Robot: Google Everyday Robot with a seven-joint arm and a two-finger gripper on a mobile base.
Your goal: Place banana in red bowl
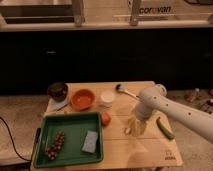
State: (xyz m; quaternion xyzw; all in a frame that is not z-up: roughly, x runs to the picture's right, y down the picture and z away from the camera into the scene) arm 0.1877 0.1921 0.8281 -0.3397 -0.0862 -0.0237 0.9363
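Observation:
The red bowl (pixel 82 99) stands at the back left of the wooden table, between a dark brown bowl (pixel 57 91) and a small white cup (pixel 107 97). My white arm reaches in from the right, and my gripper (pixel 135 125) points down at the table right of the middle. A pale yellow shape at the gripper looks like the banana (pixel 131 128). I cannot tell whether it is held. The gripper is well to the right of the red bowl and nearer the front.
A round orange-red fruit (pixel 105 119) lies by the corner of a green tray (pixel 72 125). The tray holds grapes (pixel 55 145) and a grey sponge (pixel 90 141). A long green vegetable (pixel 164 127) lies right of the gripper. A dark-headed utensil (pixel 125 90) lies at the back.

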